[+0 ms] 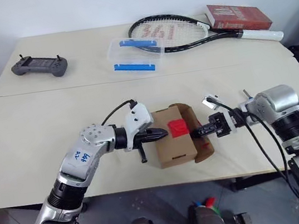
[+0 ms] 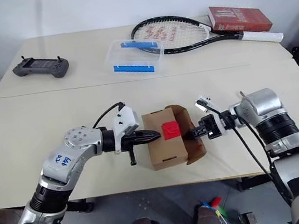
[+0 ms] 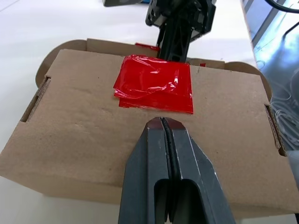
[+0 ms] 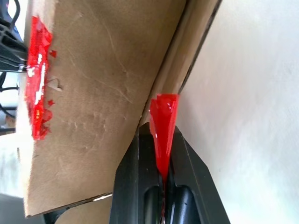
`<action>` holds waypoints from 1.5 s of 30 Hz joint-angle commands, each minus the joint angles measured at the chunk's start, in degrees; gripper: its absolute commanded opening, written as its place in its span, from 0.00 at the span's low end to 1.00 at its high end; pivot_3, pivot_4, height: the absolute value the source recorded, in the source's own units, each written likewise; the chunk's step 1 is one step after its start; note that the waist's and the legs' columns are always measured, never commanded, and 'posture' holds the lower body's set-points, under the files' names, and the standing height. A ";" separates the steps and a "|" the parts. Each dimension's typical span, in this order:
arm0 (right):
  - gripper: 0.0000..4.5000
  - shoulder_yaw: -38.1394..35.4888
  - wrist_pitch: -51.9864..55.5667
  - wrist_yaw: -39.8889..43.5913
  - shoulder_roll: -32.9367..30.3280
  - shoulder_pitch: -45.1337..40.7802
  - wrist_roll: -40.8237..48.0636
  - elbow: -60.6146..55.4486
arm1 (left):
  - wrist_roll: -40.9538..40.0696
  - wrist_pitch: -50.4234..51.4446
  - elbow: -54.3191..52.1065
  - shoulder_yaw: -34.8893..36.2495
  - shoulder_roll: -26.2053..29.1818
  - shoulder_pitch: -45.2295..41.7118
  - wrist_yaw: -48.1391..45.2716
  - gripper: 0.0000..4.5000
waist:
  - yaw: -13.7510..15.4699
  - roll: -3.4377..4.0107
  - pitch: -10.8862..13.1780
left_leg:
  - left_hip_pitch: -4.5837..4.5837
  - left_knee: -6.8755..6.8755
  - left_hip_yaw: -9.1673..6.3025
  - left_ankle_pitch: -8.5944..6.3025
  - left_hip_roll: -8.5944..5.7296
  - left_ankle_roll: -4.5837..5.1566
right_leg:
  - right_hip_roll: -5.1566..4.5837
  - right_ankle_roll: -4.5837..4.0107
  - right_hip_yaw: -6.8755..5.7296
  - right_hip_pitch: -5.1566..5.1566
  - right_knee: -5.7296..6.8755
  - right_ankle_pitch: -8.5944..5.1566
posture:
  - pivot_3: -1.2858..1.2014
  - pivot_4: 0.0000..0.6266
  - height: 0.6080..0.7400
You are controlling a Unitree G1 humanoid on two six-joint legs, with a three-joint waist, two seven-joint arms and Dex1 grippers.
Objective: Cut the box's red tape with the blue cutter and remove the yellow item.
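Observation:
The brown cardboard box (image 1: 172, 145) stands at the table's front middle, its right-hand flap (image 1: 204, 148) swung open. A crumpled patch of red tape (image 1: 178, 127) sticks to its top face (image 3: 93, 121). My left gripper (image 1: 164, 134) comes in from the left, shut and empty, its tips (image 3: 162, 122) resting on the box top just short of the tape (image 3: 155, 89). My right gripper (image 1: 193, 134) reaches in from the right at the open flap, shut on a loose strip of red tape (image 4: 163, 123) beside the box edge (image 4: 103, 93). The blue cutter and the yellow item are out of view.
On the far table lie a clear container with blue clips (image 1: 134, 55), a tennis racket (image 1: 180, 31), a red book (image 1: 238, 17) and a grey handheld controller (image 1: 39, 66). A seam (image 1: 133, 79) separates the two tables. The near edge runs just in front of the box.

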 commanded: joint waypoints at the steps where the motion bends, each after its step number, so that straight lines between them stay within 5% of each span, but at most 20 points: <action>1: 0.01 -1.10 1.27 0.79 -2.27 -1.05 0.84 -2.68 | 2.51 0.36 3.86 -3.18 -0.73 1.74 0.55 0.00 | -0.04 0.00 0.00 | -0.05 0.01 0.00 0.00 -0.01 0.00 | 0.00 0.00 0.00 -0.03 -0.02 0.00 | 0.52 0.24 1.00; 19: 0.01 -1.13 12.33 1.60 -20.58 -6.32 4.89 -13.73 | 5.95 -15.16 21.22 -5.54 -19.22 -3.98 3.13 0.00 | 0.01 0.00 0.02 | -0.35 0.10 -0.05 0.00 -0.03 0.03 | -0.03 0.01 -0.08 -0.18 -0.14 0.00 | 0.52 0.24 1.00; 35: 0.01 25.51 14.76 -8.26 -31.07 -31.20 10.16 -18.49 | 7.93 -22.38 27.22 -4.83 -30.55 -0.83 7.55 0.00 | 0.02 0.31 0.19 | -1.20 0.13 0.07 -0.07 -0.05 0.05 | -0.12 -0.01 -0.05 -1.26 0.01 0.01 | 0.52 0.24 1.00; 45: 0.01 28.21 14.76 -19.40 -32.88 -29.56 18.08 -19.28 | 8.58 -21.03 26.83 -3.35 -30.03 -1.15 8.21 0.00 | 0.26 0.31 0.19 | -1.34 0.20 0.01 -0.07 -0.04 0.06 | -0.13 -0.01 -0.19 -1.29 0.00 0.02 | 0.52 0.24 1.00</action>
